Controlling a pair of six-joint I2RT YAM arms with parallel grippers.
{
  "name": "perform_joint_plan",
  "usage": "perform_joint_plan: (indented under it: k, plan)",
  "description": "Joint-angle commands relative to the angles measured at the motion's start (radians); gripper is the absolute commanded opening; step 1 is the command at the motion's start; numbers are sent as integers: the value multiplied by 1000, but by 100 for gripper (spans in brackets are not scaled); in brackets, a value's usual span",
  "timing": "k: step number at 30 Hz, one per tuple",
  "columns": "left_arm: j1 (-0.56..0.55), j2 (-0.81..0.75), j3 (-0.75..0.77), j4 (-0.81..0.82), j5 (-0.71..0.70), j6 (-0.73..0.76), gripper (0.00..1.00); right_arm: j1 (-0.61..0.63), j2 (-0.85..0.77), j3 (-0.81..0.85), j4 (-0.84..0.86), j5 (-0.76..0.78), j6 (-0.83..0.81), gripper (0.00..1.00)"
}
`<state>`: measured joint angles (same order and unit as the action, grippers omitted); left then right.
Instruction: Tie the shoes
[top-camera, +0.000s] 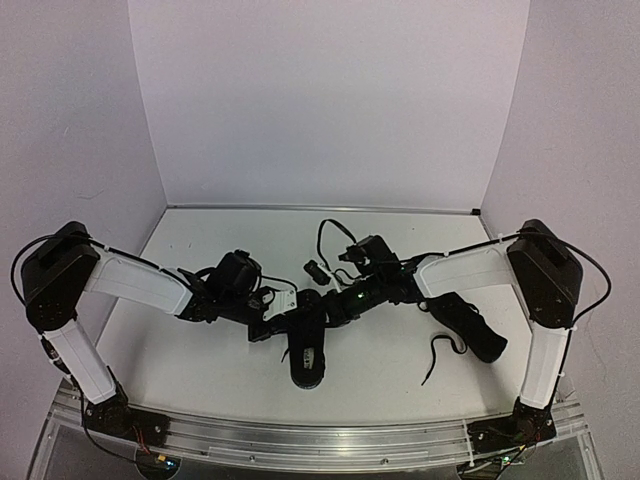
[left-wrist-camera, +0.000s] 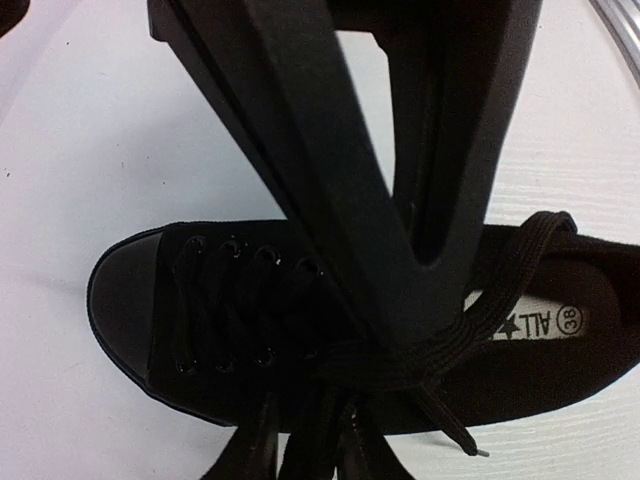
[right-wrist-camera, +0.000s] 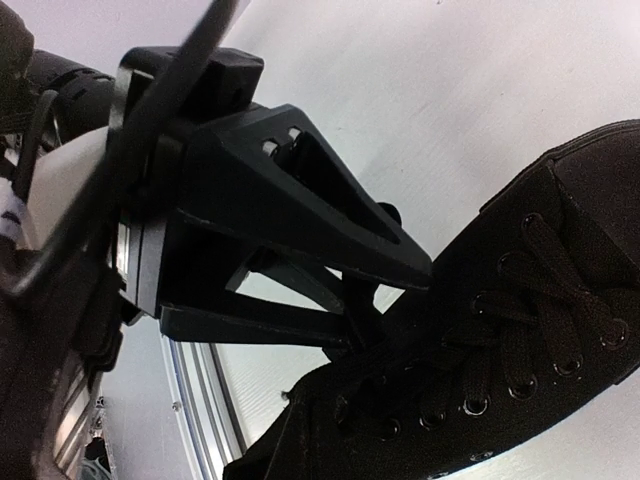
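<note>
One black shoe (top-camera: 306, 364) lies at the table's middle, toe toward the back. Both arms meet over its laces. In the left wrist view this shoe (left-wrist-camera: 140, 310) lies toe left, its pale insole label (left-wrist-camera: 545, 322) at the right. My left gripper (left-wrist-camera: 420, 328) has its tips close together over the crossed lace (left-wrist-camera: 520, 262). Black on black hides any gap. My right gripper (right-wrist-camera: 375, 315) is shut, with a thin lace strand running from its tips to the shoe (right-wrist-camera: 545, 330). A second black shoe (top-camera: 472, 325) lies at the right.
The right shoe's loose lace (top-camera: 440, 352) trails toward the near edge. The right arm's small black wrist camera is behind the grippers. An aluminium rail (top-camera: 350, 437) runs along the near edge. White walls close in the back and both sides.
</note>
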<state>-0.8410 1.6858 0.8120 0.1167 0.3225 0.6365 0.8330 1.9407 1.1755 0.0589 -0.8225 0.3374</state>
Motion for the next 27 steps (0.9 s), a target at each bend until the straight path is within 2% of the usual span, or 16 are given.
perform_joint_plan:
  k: [1, 5, 6, 27]
  plan:
    - [4, -10, 21, -31, 7, 24, 14, 6, -62, -19, 4, 24, -15, 0]
    - [6, -29, 6, -41, -14, 20, 1, 6, -85, -41, 0, 38, -14, 0]
    - [8, -31, 3, -41, -17, 18, 0, 6, -92, -46, -1, 40, -13, 0]
    - [20, -60, -15, -73, -57, 15, 0, 1, -158, -140, -14, 84, -9, 0]
